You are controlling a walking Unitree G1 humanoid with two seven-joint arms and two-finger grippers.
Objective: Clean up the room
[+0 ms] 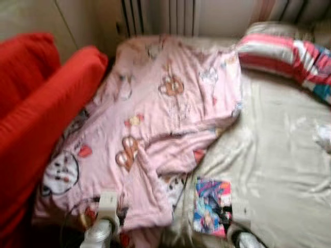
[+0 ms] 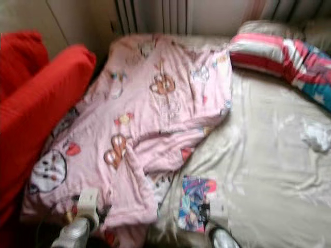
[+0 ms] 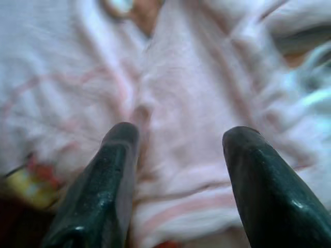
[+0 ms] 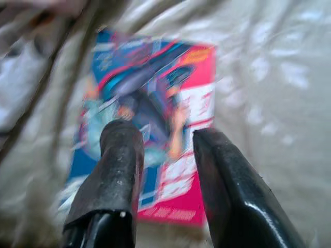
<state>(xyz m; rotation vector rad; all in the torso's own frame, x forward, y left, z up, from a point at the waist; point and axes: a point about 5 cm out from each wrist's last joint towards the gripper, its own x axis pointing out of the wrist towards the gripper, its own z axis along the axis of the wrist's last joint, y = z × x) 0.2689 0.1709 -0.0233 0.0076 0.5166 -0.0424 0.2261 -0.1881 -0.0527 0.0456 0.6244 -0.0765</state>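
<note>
A pink blanket (image 1: 155, 129) with cartoon prints lies across the centre of the head view, on a cream sheet (image 1: 279, 165), and the left gripper (image 3: 178, 139) hovers just above its folds with fingers spread apart. At the lower centre a colourful comic book (image 1: 211, 205) lies flat on the sheet; its writing is too blurred to read. The right gripper (image 4: 164, 137) is over its cover, fingers open.

Red sofa (image 1: 36, 113) beside bed (image 1: 279, 170)
</note>
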